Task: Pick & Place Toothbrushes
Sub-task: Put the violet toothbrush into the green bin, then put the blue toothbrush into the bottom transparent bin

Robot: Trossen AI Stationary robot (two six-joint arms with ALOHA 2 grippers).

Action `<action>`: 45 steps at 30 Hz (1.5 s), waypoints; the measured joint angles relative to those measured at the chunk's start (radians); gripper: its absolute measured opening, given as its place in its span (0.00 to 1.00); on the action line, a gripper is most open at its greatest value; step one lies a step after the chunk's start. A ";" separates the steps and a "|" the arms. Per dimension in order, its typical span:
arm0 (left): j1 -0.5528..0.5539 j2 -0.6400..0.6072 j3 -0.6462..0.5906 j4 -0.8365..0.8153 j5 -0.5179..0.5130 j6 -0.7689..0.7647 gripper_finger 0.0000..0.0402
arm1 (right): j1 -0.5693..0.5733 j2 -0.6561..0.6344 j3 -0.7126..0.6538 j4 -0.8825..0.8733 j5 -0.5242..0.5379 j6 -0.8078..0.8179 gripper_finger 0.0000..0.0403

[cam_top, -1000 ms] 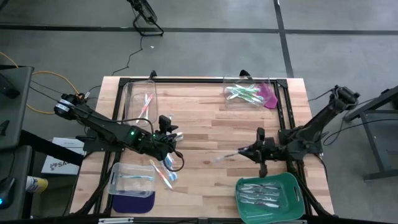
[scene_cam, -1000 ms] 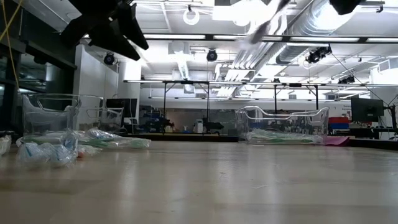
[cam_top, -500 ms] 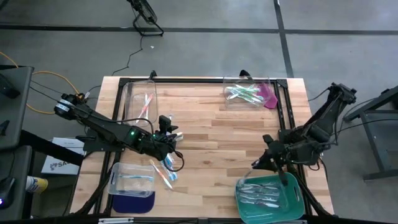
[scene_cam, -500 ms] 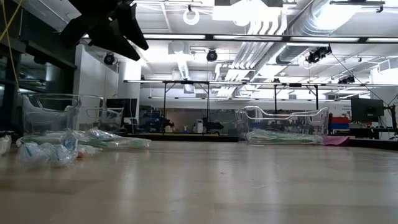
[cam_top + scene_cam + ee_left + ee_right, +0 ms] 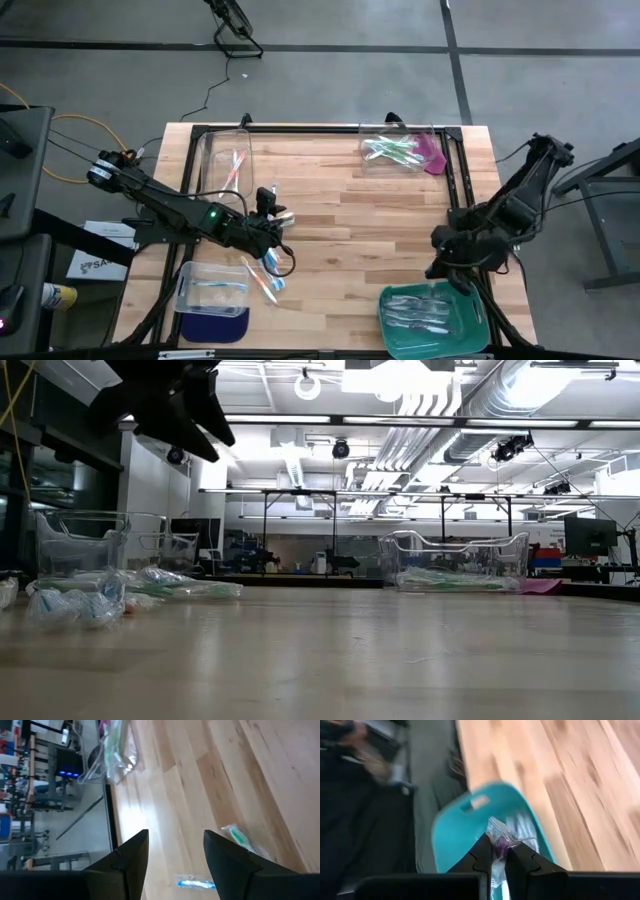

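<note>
**Green tray under the right hand's wrapped toothbrush**

Green is the tray (image 5: 468,322) at the desk's (image 5: 340,215) five o'clock corner, already holding several wrapped toothbrushes (image 5: 415,314). The right hand (image 5: 499,851) hangs over the tray's eleven o'clock rim, fingers pinched shut on a clear-wrapped toothbrush (image 5: 499,837) with a purple tint, seen in the right wrist view just above the tray.

The left hand (image 5: 176,851) waits at about nine o'clock of the desk centre, its fingers (image 5: 129,857) spread apart and holding nothing. Beside it, toward seven o'clock, a few wrapped toothbrushes lie loose (image 5: 266,280) on the wood.

A clear bin (image 5: 212,287) at seven o'clock holds bluish ones. Another bin (image 5: 222,160) at ten o'clock holds pink-orange ones (image 5: 235,166). A third bin (image 5: 398,150) at one o'clock holds light green ones (image 5: 390,150).
</note>
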 joint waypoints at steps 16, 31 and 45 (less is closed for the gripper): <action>-0.008 0.000 0.000 -0.049 0.014 -0.050 0.45 | 0.000 0.260 0.000 -0.032 -0.275 -0.071 0.07; -0.008 0.000 0.000 -0.056 0.017 -0.056 0.45 | -0.001 0.487 -0.001 0.022 -0.289 -0.210 0.21; -0.008 -0.001 0.000 -0.057 0.017 -0.057 0.45 | -0.081 0.489 -0.001 0.083 -0.527 0.068 0.55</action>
